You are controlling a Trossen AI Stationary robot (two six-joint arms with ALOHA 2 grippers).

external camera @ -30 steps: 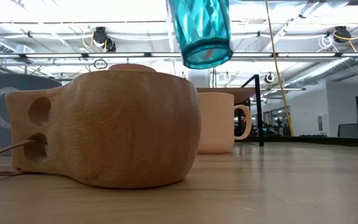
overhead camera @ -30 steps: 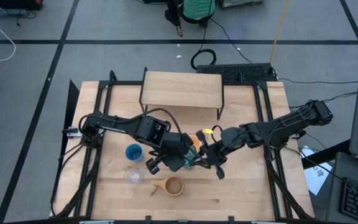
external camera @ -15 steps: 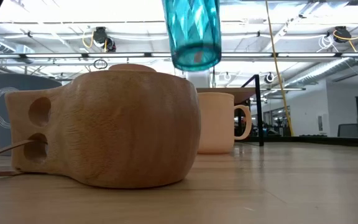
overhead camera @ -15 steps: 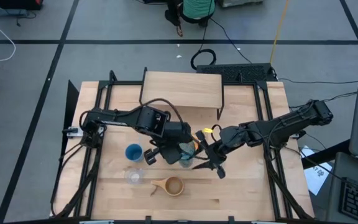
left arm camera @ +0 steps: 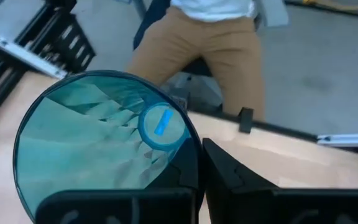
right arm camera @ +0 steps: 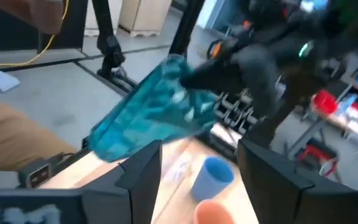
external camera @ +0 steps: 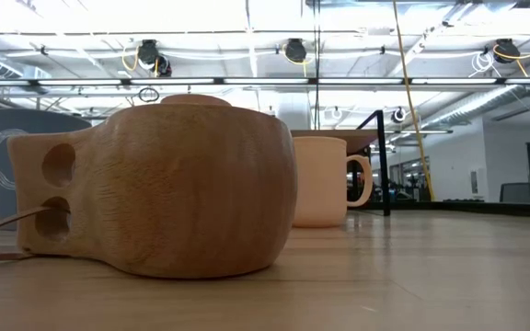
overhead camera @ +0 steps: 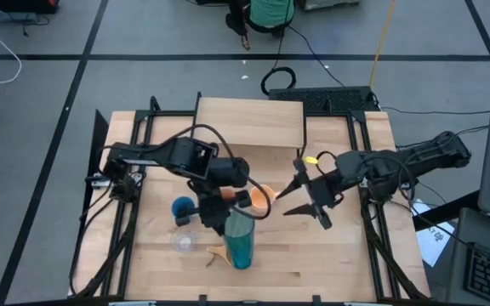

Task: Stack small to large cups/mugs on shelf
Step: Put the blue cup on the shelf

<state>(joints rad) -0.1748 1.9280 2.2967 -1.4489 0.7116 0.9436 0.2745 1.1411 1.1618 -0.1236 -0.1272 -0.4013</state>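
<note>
My left gripper (overhead camera: 224,212) is shut on the teal tumbler (overhead camera: 239,240), which hangs slanted in the air over the tan wooden cup (overhead camera: 219,253); the left wrist view looks into its mouth (left arm camera: 98,143). My right gripper (overhead camera: 286,202) stands open just right of it, holding nothing. The orange mug (overhead camera: 264,196), blue cup (overhead camera: 181,206) and clear glass (overhead camera: 181,242) stand on the table. The wooden cup (external camera: 155,184) and the mug (external camera: 325,179) are upright. The shelf (overhead camera: 249,121) is at the far edge. My left gripper pinches the tumbler's wall at the rim (left arm camera: 188,146), one finger inside the mouth and one outside. The fingers slant down toward the near edge. The tumbler is lifted clear and tilted, its base pointing down toward the near edge.
Black frame rails (overhead camera: 368,153) run along both sides of the table. A person (overhead camera: 266,13) stands beyond the far edge, behind the shelf. Bare wood lies at the table's near right (overhead camera: 330,263).
My right gripper has opened, let go of the teal tumbler and drawn back toward the table's right edge. My left gripper has rolled and risen a little, tipping the tumbler from upright to slanted, base toward the near edge; it has left the low view.
</note>
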